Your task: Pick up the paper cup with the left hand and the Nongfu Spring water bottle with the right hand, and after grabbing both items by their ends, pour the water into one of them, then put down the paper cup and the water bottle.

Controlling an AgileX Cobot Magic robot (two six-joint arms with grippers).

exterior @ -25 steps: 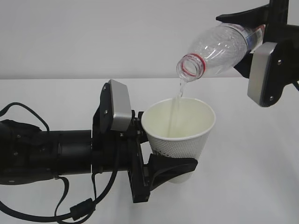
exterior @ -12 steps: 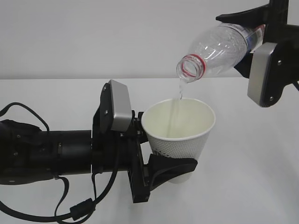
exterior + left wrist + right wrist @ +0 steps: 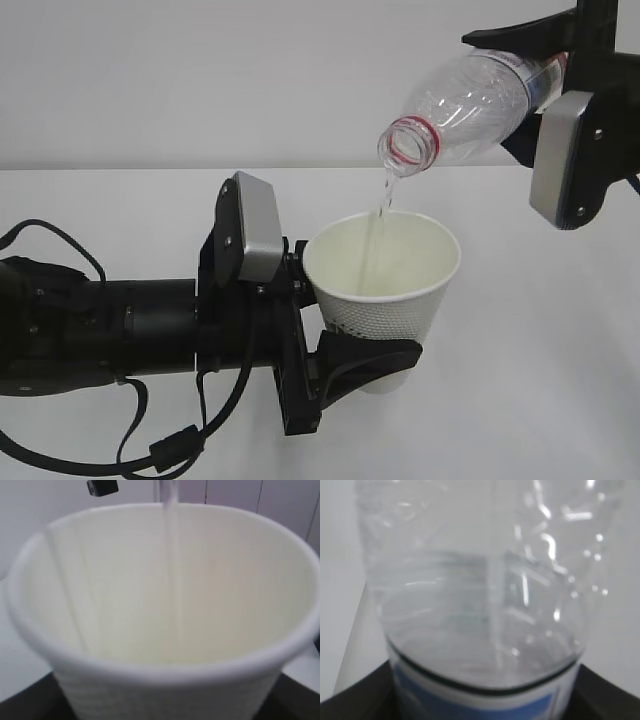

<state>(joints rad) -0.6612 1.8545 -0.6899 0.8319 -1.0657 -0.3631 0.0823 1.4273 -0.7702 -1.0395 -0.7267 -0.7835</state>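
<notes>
Left hand (image 3: 365, 365) gripping the paper cup (image 3: 385, 290) low on its wall, jaws clamped around it, holding it upright above the white surface (image 3: 520, 380). Right hand (image 3: 560, 120) up top with jaws closed on the label end of the water bottle (image 3: 470, 100), tilted neck-down over the cup. Thin stream of water (image 3: 378, 225) running from the open mouth straight into the cup.
</notes>
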